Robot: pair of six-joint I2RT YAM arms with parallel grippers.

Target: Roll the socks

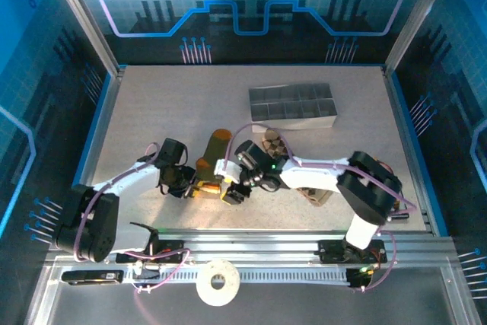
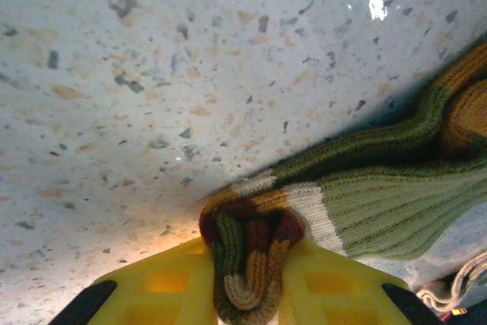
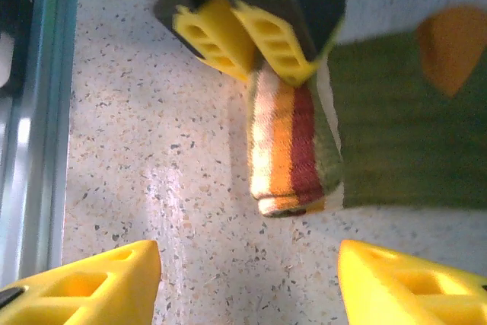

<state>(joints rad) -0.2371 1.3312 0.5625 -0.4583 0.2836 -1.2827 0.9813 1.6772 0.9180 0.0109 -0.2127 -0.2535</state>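
Blue-lit panels wall in a speckled bench (image 1: 152, 112), with a grey compartment tray (image 1: 293, 104) standing toward the upper right of centre in the top view; below it, near the middle of that frame, the olive-green sock (image 1: 215, 150) lies stretched out lengthwise, its orange toe pointing up the picture; just to its right the brown check sock (image 1: 272, 144) lies partly under the right arm, with neither claw on it; the left claw (image 2: 247, 260) is pinched tight on the striped cuff (image 3: 285, 150) of the olive-green sock, the fabric bunched between its yellow fingers at the bottom of the left wrist view; the right claw (image 3: 249, 253) hangs low over the bench close to that cuff, spread wide with nothing between its fingers; judging from this, the rolling has barely begun: the cuff end looks gathered into a first small fold at most, nearly the whole leg and foot lie flat and unrolled, and the brown check sock has yet to be dealt with.
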